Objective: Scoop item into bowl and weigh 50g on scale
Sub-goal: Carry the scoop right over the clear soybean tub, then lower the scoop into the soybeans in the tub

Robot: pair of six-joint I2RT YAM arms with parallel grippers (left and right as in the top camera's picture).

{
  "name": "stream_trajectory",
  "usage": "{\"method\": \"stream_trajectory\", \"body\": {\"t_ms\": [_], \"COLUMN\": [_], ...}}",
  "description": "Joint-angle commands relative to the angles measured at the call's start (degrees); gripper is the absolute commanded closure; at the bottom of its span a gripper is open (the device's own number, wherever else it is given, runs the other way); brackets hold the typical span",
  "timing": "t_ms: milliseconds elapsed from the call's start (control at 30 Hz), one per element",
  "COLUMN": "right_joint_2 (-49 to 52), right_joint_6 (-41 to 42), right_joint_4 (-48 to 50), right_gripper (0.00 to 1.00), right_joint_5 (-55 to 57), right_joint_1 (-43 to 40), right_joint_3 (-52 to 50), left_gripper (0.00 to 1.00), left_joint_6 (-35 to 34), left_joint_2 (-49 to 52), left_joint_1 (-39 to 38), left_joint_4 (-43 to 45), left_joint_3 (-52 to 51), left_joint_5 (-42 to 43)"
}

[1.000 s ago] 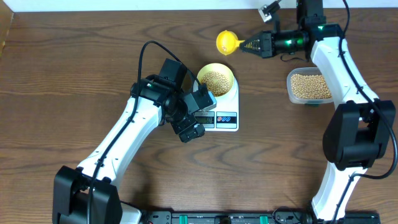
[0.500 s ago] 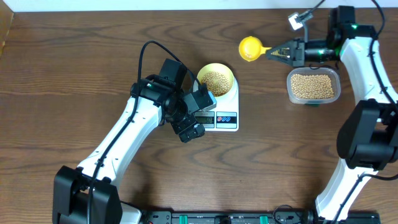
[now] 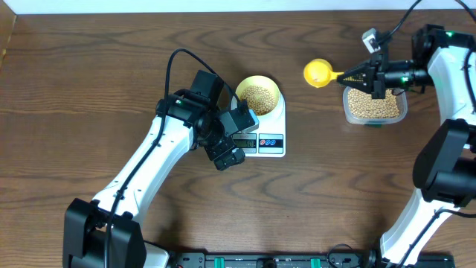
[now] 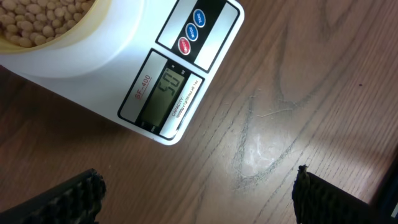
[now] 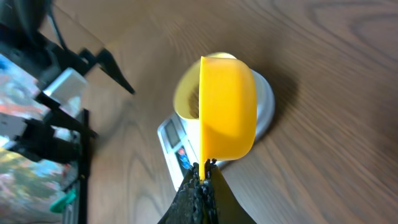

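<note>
The pale-yellow bowl (image 3: 258,94) stands on the white scale (image 3: 277,123) and holds tan beans (image 3: 258,97). In the left wrist view the scale's display (image 4: 164,93) reads 50, with the bowl (image 4: 74,38) and beans (image 4: 31,18) at the top left. My left gripper (image 3: 236,139) hovers open over the scale's front left corner, nothing between its fingers (image 4: 71,198). My right gripper (image 3: 358,76) is shut on the handle of the yellow scoop (image 3: 318,72), held in the air left of the clear tub (image 3: 374,117). The scoop (image 5: 227,106) is in the middle of the right wrist view, turned on edge.
The clear tub of beans (image 3: 372,103) sits at the right, under my right arm. Behind the scoop the right wrist view shows the bowl (image 5: 185,99) and scale (image 5: 173,138). Bare wood table (image 3: 89,89) surrounds everything.
My right gripper has carried the scoop to the right, from behind the bowl to just left of the tub. The left arm has not moved.
</note>
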Motion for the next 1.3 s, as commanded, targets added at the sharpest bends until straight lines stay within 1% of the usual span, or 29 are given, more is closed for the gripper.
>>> {"method": "stream_trajectory", "body": {"t_ms": [0, 67, 133, 267, 333, 367, 800, 1200, 1267], "right_joint_2": [-1.11, -1.11, -1.11, -1.11, -1.11, -1.11, -1.11, -1.11, -1.11], "right_joint_6": [-1.53, 2.8, 8.83, 24.11, 28.89, 29.99, 37.94, 38.05, 39.65], "right_joint_4": [0.17, 1.55, 3.63, 7.37, 8.04, 8.09, 7.13, -0.04, -0.72], "right_gripper": [0.99, 0.99, 0.99, 0.99, 0.99, 0.99, 0.99, 0.99, 0.99], "right_joint_5": [4.31, 7.3, 10.71, 20.26, 24.85, 26.29, 36.04, 36.44, 36.72], "right_joint_1": [-1.55, -2.38, -3.04, -4.02, -4.2, -4.2, -4.2, -4.2, -4.15], "right_joint_3": [1.01, 1.01, 1.01, 1.01, 1.01, 1.03, 2.34, 11.15, 11.93], "left_gripper": [0.02, 0.02, 0.02, 0.02, 0.02, 0.02, 0.02, 0.02, 0.02], "left_joint_6": [0.39, 0.39, 0.37, 0.39, 0.39, 0.37, 0.39, 0.37, 0.39], "left_joint_2": [0.37, 0.37, 0.37, 0.37, 0.37, 0.37, 0.37, 0.37, 0.37], "left_joint_1": [0.26, 0.26, 0.24, 0.24, 0.26, 0.24, 0.24, 0.26, 0.24], "left_joint_4": [-0.13, -0.13, -0.13, -0.13, -0.13, -0.13, -0.13, -0.13, -0.13], "left_joint_3": [-0.13, -0.13, -0.13, -0.13, -0.13, -0.13, -0.13, -0.13, -0.13], "left_joint_5": [0.31, 0.31, 0.31, 0.31, 0.31, 0.31, 0.31, 0.31, 0.31]}}
